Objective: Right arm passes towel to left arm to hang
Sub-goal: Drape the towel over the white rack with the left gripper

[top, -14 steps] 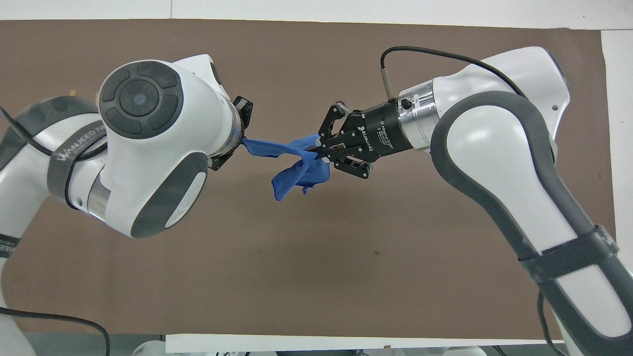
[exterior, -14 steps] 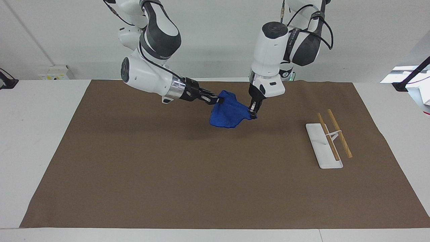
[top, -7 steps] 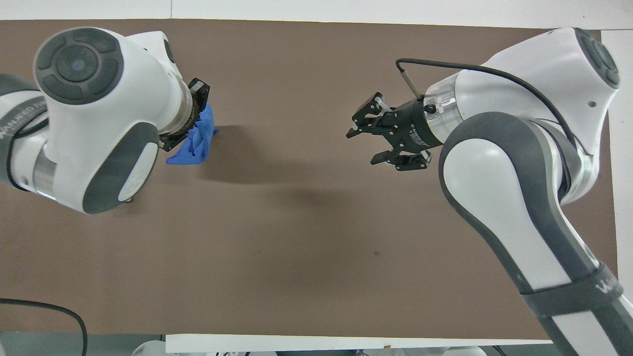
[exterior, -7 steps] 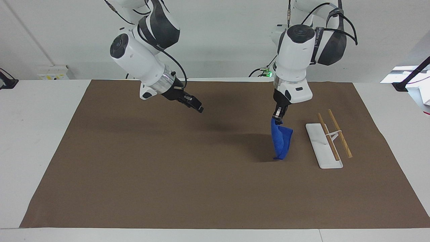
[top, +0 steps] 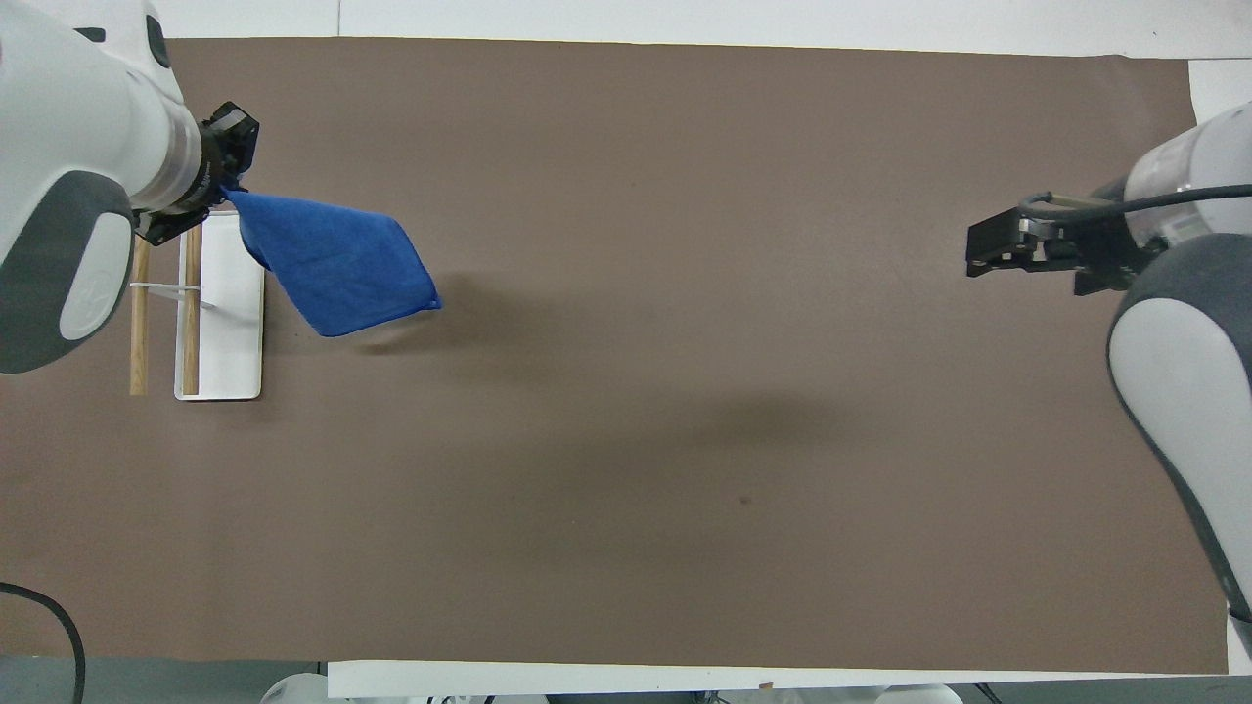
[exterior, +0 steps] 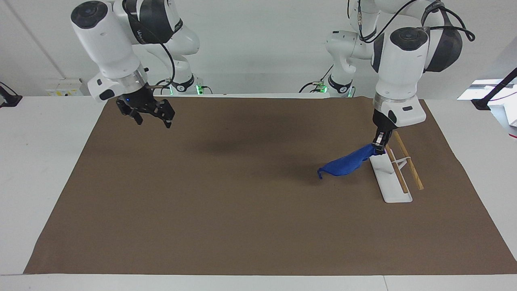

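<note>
The blue towel [exterior: 346,164] hangs by one corner from my left gripper [exterior: 379,148], which is shut on it. It trails out slantwise over the brown mat toward the middle of the table, off the surface. In the overhead view the towel [top: 333,262] spreads out from the left gripper [top: 229,186]. The left gripper is over the end of the rack farther from the robots. My right gripper [exterior: 154,121] is open and empty, raised over the mat's edge at the right arm's end; it also shows in the overhead view [top: 990,251].
The rack [exterior: 389,178] has a white base and two wooden rods [exterior: 408,161], and stands on the mat at the left arm's end; it also shows in the overhead view [top: 227,332]. The brown mat [exterior: 226,210] covers most of the white table.
The right gripper let go of the towel and drew back to its own end. The left gripper carried the towel across to the rack, and the towel now swings out sideways.
</note>
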Available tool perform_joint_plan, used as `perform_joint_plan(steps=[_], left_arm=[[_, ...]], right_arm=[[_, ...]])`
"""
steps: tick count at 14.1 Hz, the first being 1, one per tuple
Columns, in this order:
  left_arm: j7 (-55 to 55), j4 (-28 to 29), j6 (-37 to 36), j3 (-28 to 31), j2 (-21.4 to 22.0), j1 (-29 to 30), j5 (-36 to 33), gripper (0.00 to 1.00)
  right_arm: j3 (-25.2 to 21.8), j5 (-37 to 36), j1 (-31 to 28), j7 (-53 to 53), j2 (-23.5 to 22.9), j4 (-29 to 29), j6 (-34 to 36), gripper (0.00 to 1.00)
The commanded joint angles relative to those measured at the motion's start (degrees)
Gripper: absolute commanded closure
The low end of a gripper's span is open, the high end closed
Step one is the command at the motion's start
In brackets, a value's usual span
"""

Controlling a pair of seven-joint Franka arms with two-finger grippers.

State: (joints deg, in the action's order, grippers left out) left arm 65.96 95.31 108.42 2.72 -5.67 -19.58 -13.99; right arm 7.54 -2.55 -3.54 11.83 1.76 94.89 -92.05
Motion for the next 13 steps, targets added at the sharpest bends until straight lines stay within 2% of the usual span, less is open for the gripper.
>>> perform_joint_plan(steps=[1,3,4,5,7,9,13], left_arm=[[-7.7,0.2,-0.2,-0.3,0.5,6.3,-1.5,1.00],[-15.4,0.2,2.1,-0.3,0.5,11.3,-1.4,1.00],[-18.2,0.5,2.5,-0.4,0.7,13.8,-1.4,1.00],[-20.2,1.4,3.1,-0.4,0.8,15.8,-1.4,1.00],[-21.1,5.4,8.8,-0.4,2.2,18.8,-1.4,1.00],[-21.2,9.4,12.6,-0.4,3.8,21.2,-1.5,1.00],[-26.0,14.3,15.5,-0.4,6.5,22.3,-1.4,1.00]], right_arm=[[0.7,-2.6,-2.4,-4.1,-1.4,-10.8,9.7,0.01],[0.9,-2.4,-3.3,-5.7,-1.4,-15.2,15.9,0.01],[0.9,-2.5,-3.5,-6.3,-1.3,-14.9,17.0,0.01],[0.8,-2.4,-4.3,-6.8,-0.4,-11.8,16.4,0.00],[0.5,-1.8,-5.8,-10.3,0.9,-10.0,16.6,0.01],[-1.8,-1.8,-5.4,-14.0,2.2,-8.2,14.7,0.01],[-4.9,-2.6,-0.9,-13.9,2.5,-7.2,14.6,0.01]])
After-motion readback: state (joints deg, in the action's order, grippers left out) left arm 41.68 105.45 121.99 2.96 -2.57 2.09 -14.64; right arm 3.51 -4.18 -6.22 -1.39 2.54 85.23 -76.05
